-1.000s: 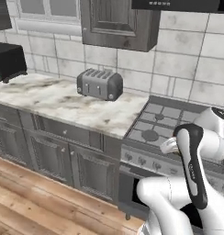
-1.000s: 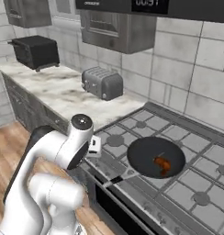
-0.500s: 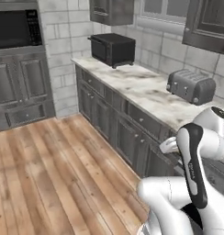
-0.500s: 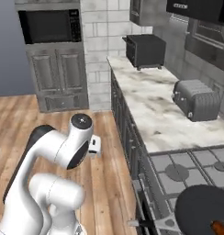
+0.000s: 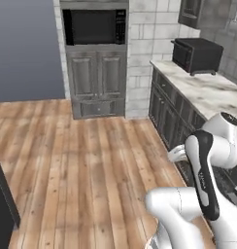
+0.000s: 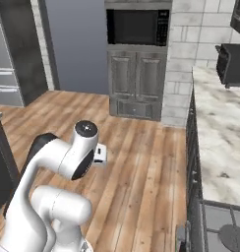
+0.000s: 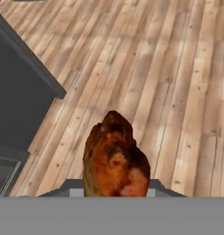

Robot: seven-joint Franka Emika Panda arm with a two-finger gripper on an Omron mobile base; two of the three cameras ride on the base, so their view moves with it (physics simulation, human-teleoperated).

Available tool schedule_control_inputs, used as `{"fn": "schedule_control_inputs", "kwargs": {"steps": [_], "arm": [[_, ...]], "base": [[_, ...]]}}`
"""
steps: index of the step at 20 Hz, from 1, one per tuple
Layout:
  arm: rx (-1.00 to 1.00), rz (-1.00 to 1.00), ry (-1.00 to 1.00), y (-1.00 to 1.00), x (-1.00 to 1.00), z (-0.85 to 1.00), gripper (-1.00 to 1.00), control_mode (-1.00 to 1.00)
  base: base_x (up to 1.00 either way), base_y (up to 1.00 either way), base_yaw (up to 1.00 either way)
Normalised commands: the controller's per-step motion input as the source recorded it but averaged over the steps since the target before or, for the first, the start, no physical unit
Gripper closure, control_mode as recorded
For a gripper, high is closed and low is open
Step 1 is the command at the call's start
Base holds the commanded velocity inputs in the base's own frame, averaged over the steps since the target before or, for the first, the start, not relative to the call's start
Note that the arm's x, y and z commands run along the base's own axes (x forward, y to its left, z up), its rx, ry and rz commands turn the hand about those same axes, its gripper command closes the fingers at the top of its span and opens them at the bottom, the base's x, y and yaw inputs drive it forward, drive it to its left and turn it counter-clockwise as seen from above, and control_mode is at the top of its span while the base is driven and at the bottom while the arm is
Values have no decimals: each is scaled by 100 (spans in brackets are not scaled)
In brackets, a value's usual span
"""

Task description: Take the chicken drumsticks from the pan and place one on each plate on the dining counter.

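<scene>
A glossy orange-brown chicken drumstick [image 7: 114,158] stands thick end up between the fingers of my gripper [image 7: 114,192], which is shut on it; the fingertips are hidden behind the meat. It hangs over wooden floor. The hand [image 5: 175,153] is held close to the arm, at mid height [image 6: 99,153]. A dark grey block, the base of the dining counter [image 7: 19,101], fills the left of the hand view and shows at the left edge of both base views [image 5: 3,199] [image 6: 1,162]. The plates, the second drumstick and the pan are out of view.
Open wooden floor [image 5: 76,160] spreads ahead. A tall cabinet with a built-in microwave [image 5: 94,28] stands at the back. The marble wall counter [image 6: 218,138] with a black toaster oven [image 5: 197,54] runs along the right, and a stove corner [image 6: 223,231] lies at lower right.
The whole picture has swung: the base has turned left, away from the stove and toaster, toward the open floor. The arm keeps its pose with the drumstick held.
</scene>
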Motion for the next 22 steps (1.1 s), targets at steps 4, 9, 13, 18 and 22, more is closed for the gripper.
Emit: {"fn": "schedule_control_inputs", "kwargs": {"steps": [4,9,13,18,22], "arm": [[0,0,0,0,0,0,100,100],[0,0,0,0,0,0,100,100],[0,0,0,0,0,0,100,100],[0,0,0,0,0,0,100,100],[0,0,0,0,0,0,100,100]], "base": [[79,-14,37],[100,-35,30],[100,-20,31],[100,-8,46],[100,-15,57]]}}
